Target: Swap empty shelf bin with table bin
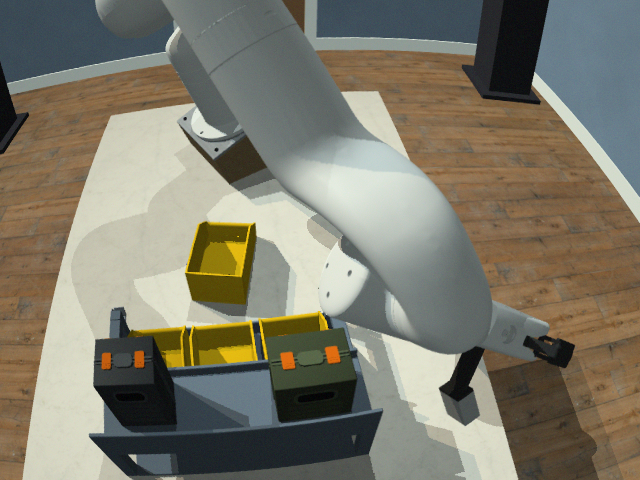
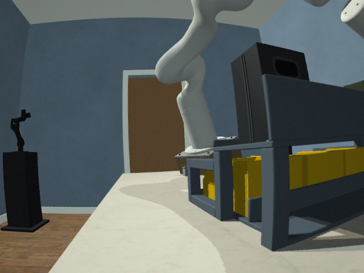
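A yellow open bin (image 1: 221,260) stands on its base on the table top, behind the grey shelf (image 1: 235,397). I cannot make out any parts in it from above. Three yellow open bins sit side by side in the shelf: left (image 1: 160,345), middle (image 1: 223,343) and right (image 1: 292,325). Their rear ends are hidden under the top board. They also show from the side in the exterior view (image 2: 320,167). My gripper (image 1: 550,350) is open and empty. It is off the table's right side, low over the floor and far from all the bins. It is out of view in the exterior view.
A black case (image 1: 131,379) and a green case (image 1: 312,374) with orange latches stand on the shelf's top board. A black post on a grey block stands at the table's right edge. My arm's big white links (image 1: 361,206) hang over the table's middle.
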Robot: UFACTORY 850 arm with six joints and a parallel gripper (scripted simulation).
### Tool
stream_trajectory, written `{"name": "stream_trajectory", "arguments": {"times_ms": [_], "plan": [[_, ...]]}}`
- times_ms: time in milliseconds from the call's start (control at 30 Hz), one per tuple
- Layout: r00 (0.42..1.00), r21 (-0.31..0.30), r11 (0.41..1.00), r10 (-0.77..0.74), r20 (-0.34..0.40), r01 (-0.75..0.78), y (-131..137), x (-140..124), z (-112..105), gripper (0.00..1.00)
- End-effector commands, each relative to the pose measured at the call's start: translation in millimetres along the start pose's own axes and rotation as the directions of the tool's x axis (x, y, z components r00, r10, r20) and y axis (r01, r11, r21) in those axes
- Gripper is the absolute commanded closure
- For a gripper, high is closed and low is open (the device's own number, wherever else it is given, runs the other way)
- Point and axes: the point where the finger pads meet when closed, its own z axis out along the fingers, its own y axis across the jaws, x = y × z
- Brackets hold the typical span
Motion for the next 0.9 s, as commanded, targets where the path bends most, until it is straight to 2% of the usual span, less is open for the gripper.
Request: {"name": "stream_trajectory", "arguments": {"times_ms": [0,267,533,600,867], "plan": [[1.000,0.002,1.000,-0.002,0.000,0.002,-1.6,-0.6,-0.6,0.00],[1.000,0.002,1.000,-0.002,0.001,0.002,-9.6,-9.1,-6.8,0.00],[1.000,0.001,1.000,-0.002,0.001,0.002,-41.9,-45.9,-34.7,0.00],[1.000,0.001,1.000,-0.002,0.001,0.002,-41.9,-45.9,-34.7,0.00],[1.000,0.002,1.000,-0.002,0.000,0.002,-64.1,-74.3,-56.8,0.00]]}}
